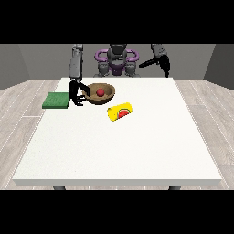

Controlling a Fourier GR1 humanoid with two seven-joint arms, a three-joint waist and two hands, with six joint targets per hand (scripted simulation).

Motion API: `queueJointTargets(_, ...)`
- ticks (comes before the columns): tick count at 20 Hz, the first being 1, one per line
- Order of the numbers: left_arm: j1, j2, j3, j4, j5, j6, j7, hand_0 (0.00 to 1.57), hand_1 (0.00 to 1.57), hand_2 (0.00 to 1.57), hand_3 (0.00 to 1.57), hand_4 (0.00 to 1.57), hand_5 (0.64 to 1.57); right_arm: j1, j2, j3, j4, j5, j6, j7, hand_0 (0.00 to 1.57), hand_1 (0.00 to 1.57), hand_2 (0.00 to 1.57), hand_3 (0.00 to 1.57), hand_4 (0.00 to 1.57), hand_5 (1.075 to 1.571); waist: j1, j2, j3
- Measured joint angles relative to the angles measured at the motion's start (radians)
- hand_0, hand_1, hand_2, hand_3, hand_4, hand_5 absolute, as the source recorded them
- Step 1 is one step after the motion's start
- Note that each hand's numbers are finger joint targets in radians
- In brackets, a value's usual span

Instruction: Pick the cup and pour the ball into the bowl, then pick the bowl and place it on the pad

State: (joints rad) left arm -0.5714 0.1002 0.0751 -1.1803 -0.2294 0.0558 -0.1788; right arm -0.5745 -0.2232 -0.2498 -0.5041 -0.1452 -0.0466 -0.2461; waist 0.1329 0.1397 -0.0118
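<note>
Where the bench (137,151) meets its left edge, toward the far corner, lies the green pad (56,100). Just beside it, the hand at the view's left (75,93) seems to curl its fingers against the rim of the brown bowl (101,93), which holds the red ball (100,93). Nearer the middle, the yellow cup (119,111) lies on its side. By the far right corner, the hand at the view's right (165,65) hangs above the bench; whether its fingers are spread I cannot tell.
</note>
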Motion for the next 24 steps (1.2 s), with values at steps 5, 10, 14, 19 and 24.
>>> queueJointTargets(5, 0.048, 0.032, 0.046, 0.053, 0.017, 0.006, -0.042, 0.0, 0.0, 0.0, 0.0, 0.0, 1.571, -0.021, 0.012, 0.046, -0.03, 0.026, -0.021, 0.132, 1.57, 1.57, 1.57, 1.57, 1.05, 1.553, -0.061, -0.048, 0.0085)
queueJointTargets(10, 0.071, 0.053, 0.078, 0.098, 0.029, 0.016, -0.061, 0.0, 0.0, 0.0, 0.0, 0.0, 1.569, -0.063, -0.044, 0.039, -0.071, -0.004, 0.039, 0.283, 1.57, 1.57, 1.57, 1.57, 1.06, 1.559, -0.11, -0.086, 0.0105)
queueJointTargets(14, 0.057, 0.062, 0.079, 0.08, 0.035, 0.012, -0.054, 0.0, 0.0, 0.0, 0.0, 0.0, 1.569, -0.073, -0.136, -0.004, -0.078, -0.035, 0.092, 0.303, 1.57, 1.57, 1.57, 1.57, 1.06, 1.559, -0.104, -0.056, 0.0113)
queueJointTargets(19, 0.072, 0.039, 0.068, 0.07, 0.023, 0.05, -0.106, 0.0, 0.0, 0.0, 0.0, 0.0, 1.565, -0.061, -0.221, -0.062, -0.073, -0.092, 0.181, 0.298, 1.57, 1.57, 1.57, 1.57, 1.08, 1.559, -0.109, -0.008, 0.0117)
queueJointTargets(24, 0.07, 0.02, 0.055, 0.085, 0.003, 0.09, -0.17, 0.0, 0.0, 0.0, 0.0, 0.0, 1.565, -0.058, -0.269, -0.1, -0.068, -0.129, 0.236, 0.277, 1.57, 1.57, 1.57, 1.57, 1.06, 1.562, -0.116, 0.053, 0.0122)
